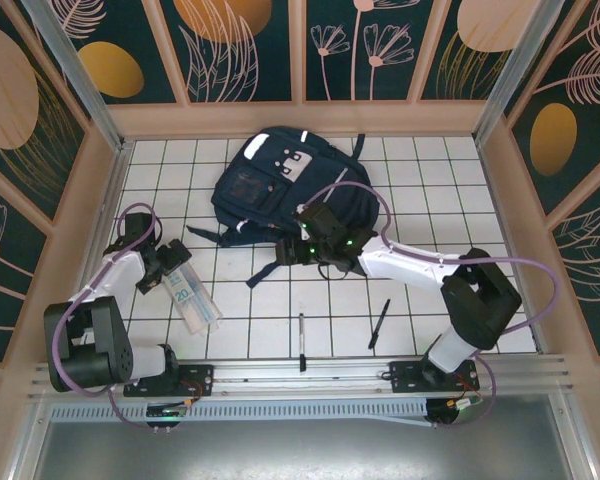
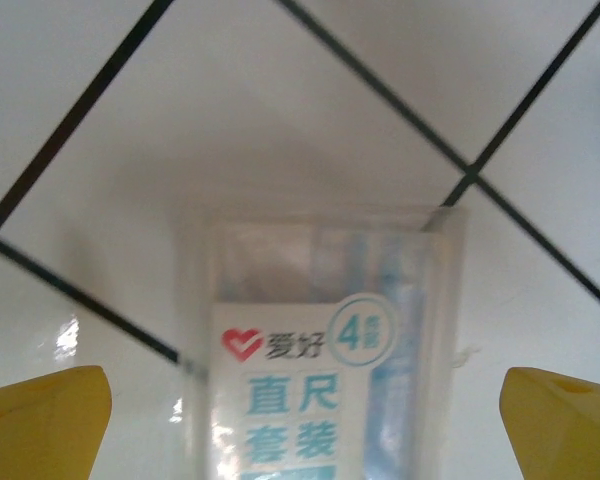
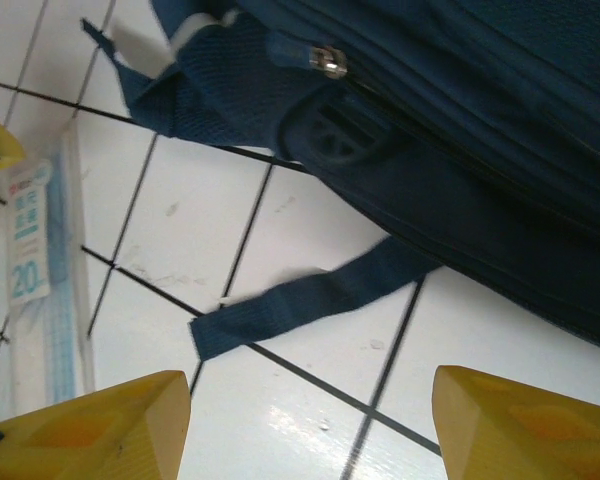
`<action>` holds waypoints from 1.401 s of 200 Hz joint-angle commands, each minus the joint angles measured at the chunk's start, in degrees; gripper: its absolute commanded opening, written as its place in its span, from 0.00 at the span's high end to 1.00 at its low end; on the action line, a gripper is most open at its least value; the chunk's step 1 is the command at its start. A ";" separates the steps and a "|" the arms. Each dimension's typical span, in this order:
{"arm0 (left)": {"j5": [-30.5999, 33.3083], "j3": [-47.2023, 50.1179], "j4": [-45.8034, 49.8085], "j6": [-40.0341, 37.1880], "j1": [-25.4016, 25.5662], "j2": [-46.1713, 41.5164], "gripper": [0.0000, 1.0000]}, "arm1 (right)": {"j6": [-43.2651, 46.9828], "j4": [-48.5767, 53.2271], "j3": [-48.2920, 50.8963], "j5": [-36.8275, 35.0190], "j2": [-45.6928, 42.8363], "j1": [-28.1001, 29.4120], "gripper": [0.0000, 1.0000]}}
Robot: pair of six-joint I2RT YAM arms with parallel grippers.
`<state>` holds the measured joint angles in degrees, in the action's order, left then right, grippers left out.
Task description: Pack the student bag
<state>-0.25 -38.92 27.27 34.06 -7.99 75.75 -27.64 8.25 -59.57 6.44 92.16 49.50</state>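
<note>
Navy fabric bag (image 1: pixel 280 185) lies flat at the far middle of the table (image 1: pixel 430 170), and nothing looks packed yet. My left claw (image 1: pixel 166 268) stands wide, released, straddling the end of the clear ruler pack (image 1: pixel 192 297), which lies ungripped on the tiles. My right claw (image 1: pixel 317 247) hovers at the bag's near edge, fingers apart and empty, a loose strap (image 3: pixel 300 300) on the tiles beneath. A pen (image 1: pixel 301 342) and a second pen (image 1: pixel 379 323) lie near my bases. I judge the job barely begun: everything is outside, and whether the zip (image 3: pixel 328 62) is open I cannot tell.
</note>
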 commanded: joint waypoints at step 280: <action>-37.63 9.59 -10.48 8.37 0.08 -5.99 1.00 | -5.33 -4.93 -28.62 41.09 33.45 2.24 0.26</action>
<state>-30.33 -27.79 12.64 44.21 -8.47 71.79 -26.65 10.98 -95.70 47.72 132.73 54.15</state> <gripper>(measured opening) 0.022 0.732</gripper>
